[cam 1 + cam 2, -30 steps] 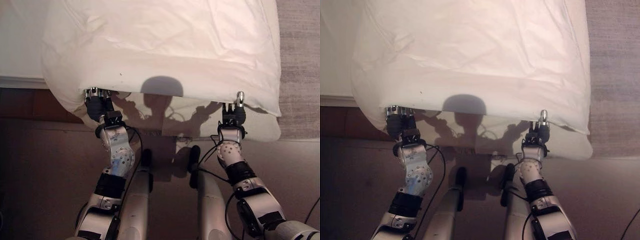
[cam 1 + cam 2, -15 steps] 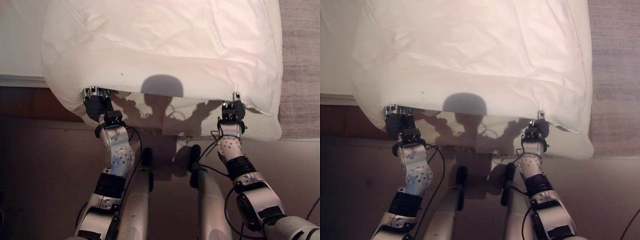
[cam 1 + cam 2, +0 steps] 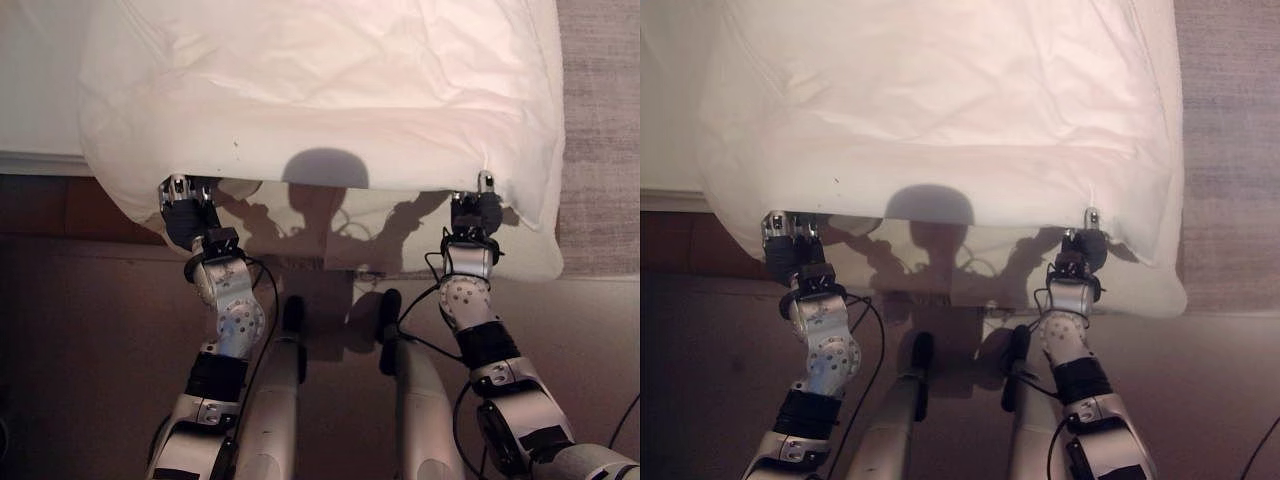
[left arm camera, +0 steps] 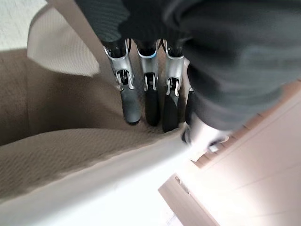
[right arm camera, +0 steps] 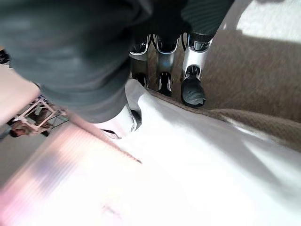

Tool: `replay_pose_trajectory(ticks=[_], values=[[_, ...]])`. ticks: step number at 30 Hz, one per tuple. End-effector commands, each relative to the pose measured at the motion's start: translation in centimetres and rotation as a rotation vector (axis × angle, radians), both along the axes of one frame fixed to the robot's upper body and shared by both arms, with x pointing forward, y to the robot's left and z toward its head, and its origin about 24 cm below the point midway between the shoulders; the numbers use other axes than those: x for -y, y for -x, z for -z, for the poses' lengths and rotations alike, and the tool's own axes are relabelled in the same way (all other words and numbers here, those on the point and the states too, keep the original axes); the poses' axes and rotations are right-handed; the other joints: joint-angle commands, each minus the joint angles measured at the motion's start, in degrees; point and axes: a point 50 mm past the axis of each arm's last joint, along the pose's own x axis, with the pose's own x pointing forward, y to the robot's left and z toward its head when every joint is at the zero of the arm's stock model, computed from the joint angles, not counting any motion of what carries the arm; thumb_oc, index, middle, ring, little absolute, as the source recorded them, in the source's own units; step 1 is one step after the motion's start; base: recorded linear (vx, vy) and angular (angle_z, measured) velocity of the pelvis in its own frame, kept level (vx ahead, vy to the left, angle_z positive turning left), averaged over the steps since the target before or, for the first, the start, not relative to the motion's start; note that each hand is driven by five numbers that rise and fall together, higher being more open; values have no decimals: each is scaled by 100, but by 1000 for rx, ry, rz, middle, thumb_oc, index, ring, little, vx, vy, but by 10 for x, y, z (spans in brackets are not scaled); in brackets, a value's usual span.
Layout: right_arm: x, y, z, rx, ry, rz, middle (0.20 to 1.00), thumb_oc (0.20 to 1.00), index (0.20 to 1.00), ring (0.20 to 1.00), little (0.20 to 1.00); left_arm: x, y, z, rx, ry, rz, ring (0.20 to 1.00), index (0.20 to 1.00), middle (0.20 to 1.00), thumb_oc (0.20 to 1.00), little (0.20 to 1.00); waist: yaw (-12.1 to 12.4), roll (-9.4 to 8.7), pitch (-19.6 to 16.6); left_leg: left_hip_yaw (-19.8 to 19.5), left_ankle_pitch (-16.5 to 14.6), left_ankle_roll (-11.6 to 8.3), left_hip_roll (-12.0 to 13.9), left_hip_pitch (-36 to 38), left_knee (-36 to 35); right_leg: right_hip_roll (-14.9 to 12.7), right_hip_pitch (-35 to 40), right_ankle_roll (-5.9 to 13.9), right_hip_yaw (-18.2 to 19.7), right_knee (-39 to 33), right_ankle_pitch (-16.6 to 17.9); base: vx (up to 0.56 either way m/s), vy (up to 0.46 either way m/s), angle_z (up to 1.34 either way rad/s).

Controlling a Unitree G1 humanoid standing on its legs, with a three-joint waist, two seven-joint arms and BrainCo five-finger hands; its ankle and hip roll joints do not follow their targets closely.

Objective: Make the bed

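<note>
Left hand (image 3: 187,206): at the near left corner of the white duvet (image 3: 330,90); in the left wrist view its fingers (image 4: 146,96) reach under the cloth's hem, thumb on the other side, opening at the edge.
White duvet: held raised by its near edge, that edge running straight across from one hand to the other; the cloth stretches away from the robot over the bed (image 3: 35,90), wrinkled, its long axis hard to judge since the far end is cut off.
Bed: pale surface showing left of the duvet; a beige textured layer (image 4: 61,108) lies beneath the lifted hem.
Right hand (image 3: 474,213): at the near right corner, fingers (image 5: 193,82) curled below the hem, thumb pressed on top, gripping it.
Carpet (image 3: 600,120): grey, right of the bed.
</note>
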Motion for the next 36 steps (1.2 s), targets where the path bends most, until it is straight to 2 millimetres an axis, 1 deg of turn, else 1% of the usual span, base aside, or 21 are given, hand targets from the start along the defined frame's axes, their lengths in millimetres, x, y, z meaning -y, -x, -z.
replay_pose_trajectory(ticks=[1, 2, 3, 5, 7, 9, 11, 14, 15, 17, 19, 25, 28, 31, 32, 33, 35, 36], values=[[27, 30, -22, 206, 65, 150, 200, 200, 200, 200, 200, -26, 10, 7, 26, 10, -85, 1000, 1000, 1000, 1000, 1000, -85, 258, -631, 221, 480, 265, -275, -291, -475, 135, -53, 225, 0, -106, 125, -9, 12, -15], [23, 38, -28, 259, 88, 137, 200, 200, 200, 200, 200, -22, 7, 19, -13, 23, -45, 1000, 1000, 1000, 1000, 1000, -133, 243, -635, 263, 479, 262, -258, -286, -470, 147, -68, 227, 32, -113, 140, -5, 6, -12], [23, 39, -27, 256, 89, 137, 200, 200, 200, 200, 200, -22, 7, 19, -14, 24, -45, 1000, 1000, 1000, 1000, 1000, -130, 242, -644, 268, 479, 262, -257, -282, -473, 148, -68, 227, 38, -113, 141, -6, 10, -11], [18, 49, -35, 322, 110, 122, 200, 200, 200, 200, 200, -12, 6, 31, -50, 26, 20, 1000, 1000, 1000, 1000, 1000, -202, 220, -645, 321, 434, 269, -235, -238, -461, 170, -61, 234, 94, -93, 123, 5, 9, -10], [16, 51, -37, 335, 110, 115, 200, 200, 200, 200, 200, -9, 5, 33, -56, 30, 35, 1000, 1000, 1000, 1000, 1000, -214, 213, -661, 327, 469, 274, -236, -261, -476, 170, -88, 232, 110, -108, 161, -5, 5, -9], [9, 61, -46, 399, 126, 91, 200, 200, 200, 200, 200, 1, 0, 42, -91, 45, 96, 1000, 1000, 1000, 1000, 1000, -279, 175, -686, 387, 453, 280, -224, -259, -460, 190, -106, 235, 185, -111, 172, 2, 15, -10], [3, 65, -52, 440, 131, 67, 200, 200, 200, 200, 200, 6, -3, 49, -116, 66, 120, 1000, 1000, 1000, 1000, 1000, -320, 143, -686, 438, 426, 279, -213, -248, -421, 201, -113, 242, 235, -83, 174, 2, 28, -7], [-2, 69, -55, 464, 151, 42, 200, 200, 200, 200, 200, 10, -7, 53, -134, 95, 140, 1000, 1000, 1000, 1000, 1000, -354, 106, -699, 473, 407, 282, -208, -249, -382, 207, -133, 247, 275, -34, 183, 1, 21, -5], [-6, 72, -59, 493, 157, 21, 200, 200, 200, 200, 200, 16, -11, 58, -151, 115, 170, 1000, 1000, 1000, 1000, 1000, -390, 77, -718, 519, 394, 274, -197, -250, -369, 205, -136, 256, 299, -46, 192, -4, 29, -5], [-10, 74, -62, 517, 160, 0, 200, 200, 200, 200, 200, 20, -14, 61, -167, 122, 194, 1000, 1000, 1000, 1000, 1000, -416, 52, -722, 538, 393, 279, -182, -245, -380, 216, -136, 261, 326, -65, 212, -10, 16, -8], [-11, 76, -65, 532, 162, -9, 200, 200, 200, 200, 200, 23, -15, 61, -164, 122, 212, 1000, 1000, 1000, 1000, 1000, -431, 38, -719, 549, 394, 277, -180, -252, -374, 223, -125, 258, 327, -86, 218, -6, -3, -12], [-17, 80, -73, 586, 158, -42, 200, 200, 200, 200, 200, 28, -13, 73, -177, 180, 241, 1000, 1000, 1000, 1000, 1000, -434, -19, -706, 556, 400, 261, -182, -224, -379, 234, -89, 257, 337, -97, 232, 0, -1, -3], [-19, 80, -72, 589, 152, -56, 200, 200, 200, 200, 200, 26, -16, 72, -171, 197, 232, 1000, 1000, 1000, 1000, 1000, -440, -37, -705, 559, 396, 257, -172, -231, -370, 243, -89, 255, 338, -109, 222, 0, 0, 0], [-21, 79, -70, 588, 139, -70, 200, 200, 200, 200, 200, 23, -22, 61, -122, 209, 216, 1000, 1000, 1000, 1000, 1000, -443, -87, -706, 556, 393, 246, -167, -237, -356, 252, -75, 252, 326, -109, 214, 0, 0, 0], [-21, 79, -70, 589, 138, -70, 200, 200, 200, 200, 200, 23, -22, 61, -121, 209, 216, 1000, 1000, 1000, 1000, 1000, -445, -88, -702, 556, 393, 246, -167, -236, -357, 252, -73, 252, 326, -109, 214, 0, 0, 0], [-23, 78, -68, 584, 135, -80, 200, 200, 200, 200, 200, 19, -25, 55, -92, 217, 200, 1000, 1000, 1000, 1000, 1000, -443, -109, -708, 558, 391, 245, -161, -227, -366, 254, -64, 249, 327, -119, 218, 0, 0, 0], [-23, 77, -68, 585, 134, -82, 200, 200, 200, 200, 200, 18, -26, 53, -83, 211, 195, 1000, 1000, 1000, 1000, 1000, -443, -114, -710, 558, 390, 244, -155, -221, -370, 255, -62, 252, 330, -123, 220, 0, 0, 0], [-24, 77, -67, 586, 126, -88, 200, 200, 200, 200, 200, 17, -28, 45, -52, 195, 193, 1000, 1000, 1000, 1000, 1000, -442, -118, -713, 560, 385, 244, -149, -225, -369, 258, -67, 259, 335, -117, 216, 0, 0, 0]])
